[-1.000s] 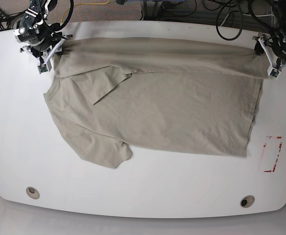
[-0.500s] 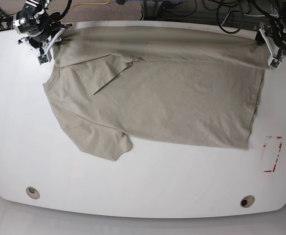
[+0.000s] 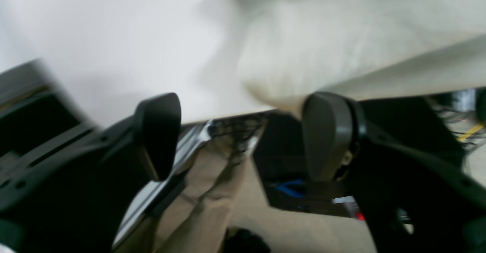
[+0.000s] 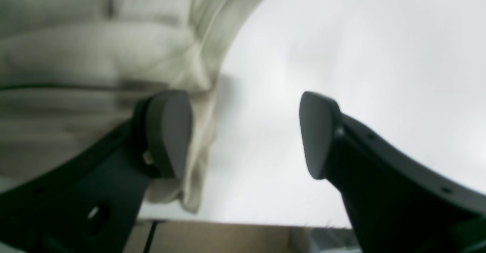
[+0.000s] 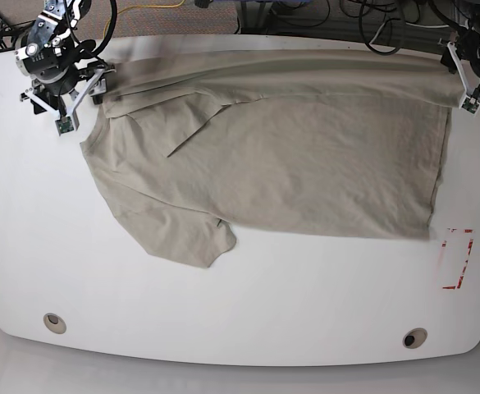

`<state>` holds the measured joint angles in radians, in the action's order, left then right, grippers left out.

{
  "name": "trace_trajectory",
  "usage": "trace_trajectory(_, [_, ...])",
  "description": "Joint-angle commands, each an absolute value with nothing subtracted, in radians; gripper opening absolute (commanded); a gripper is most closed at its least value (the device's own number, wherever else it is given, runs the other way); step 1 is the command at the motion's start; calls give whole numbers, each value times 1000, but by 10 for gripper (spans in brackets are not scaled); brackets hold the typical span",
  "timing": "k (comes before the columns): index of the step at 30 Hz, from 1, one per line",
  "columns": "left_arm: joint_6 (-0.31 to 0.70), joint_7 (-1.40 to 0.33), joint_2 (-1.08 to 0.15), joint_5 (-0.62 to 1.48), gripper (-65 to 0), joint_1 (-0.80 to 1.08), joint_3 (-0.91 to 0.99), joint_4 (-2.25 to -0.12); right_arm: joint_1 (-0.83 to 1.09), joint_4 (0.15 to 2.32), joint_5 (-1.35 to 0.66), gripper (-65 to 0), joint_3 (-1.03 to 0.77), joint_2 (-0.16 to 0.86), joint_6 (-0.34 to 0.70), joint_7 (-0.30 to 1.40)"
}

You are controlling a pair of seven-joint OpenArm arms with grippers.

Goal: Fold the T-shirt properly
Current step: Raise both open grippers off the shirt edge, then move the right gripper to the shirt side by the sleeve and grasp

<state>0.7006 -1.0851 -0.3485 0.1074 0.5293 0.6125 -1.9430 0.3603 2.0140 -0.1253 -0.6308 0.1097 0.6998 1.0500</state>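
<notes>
The beige T-shirt point(image 5: 305, 156) lies spread on the white table point(image 5: 264, 304), its far side folded over along the table's back edge. One sleeve points toward the front left. My right gripper point(image 5: 74, 97) is at the shirt's far left corner. In the right wrist view this gripper point(image 4: 243, 131) is open, with the cloth point(image 4: 76, 55) lying beside and behind one finger and bare table between the fingers. My left gripper point(image 5: 461, 78) is at the far right corner. In its own view this gripper point(image 3: 243, 135) is open over the table's edge, and the shirt corner point(image 3: 322, 48) is just above one fingertip.
A red-marked rectangle point(image 5: 457, 258) is on the table at the right. Two round holes point(image 5: 55, 322) point(image 5: 414, 337) sit near the front edge. Cables point(image 5: 379, 25) lie beyond the back edge. Below the edge, a dark box point(image 3: 288, 184) stands on the floor.
Both arms drew the shirt toward the back edge and a little to the right. My right gripper then opened and let go of the left corner.
</notes>
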Motion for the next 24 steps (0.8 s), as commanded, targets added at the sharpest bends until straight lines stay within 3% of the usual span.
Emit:
trace_trajectory(1, [698,-1086,-364,101,-186,496,619,-1983,338,2032,-122,-219,-638,128,698,1043])
trace_trajectory(10, [698,-1187,-395,101,-186,357,615,-1991,217,2031,-122,-219,-642,131,698,1204])
trace_trajectory(14, [698,-1196,-397,99,-186,312,615,-1991,205,2029,-122,-219,-641,127,698,1190])
trace_trajectory(24, [698,-1196,-363,99,-186,189,602,-1988,-94,1830,-111,-220,-638,102,698,1153])
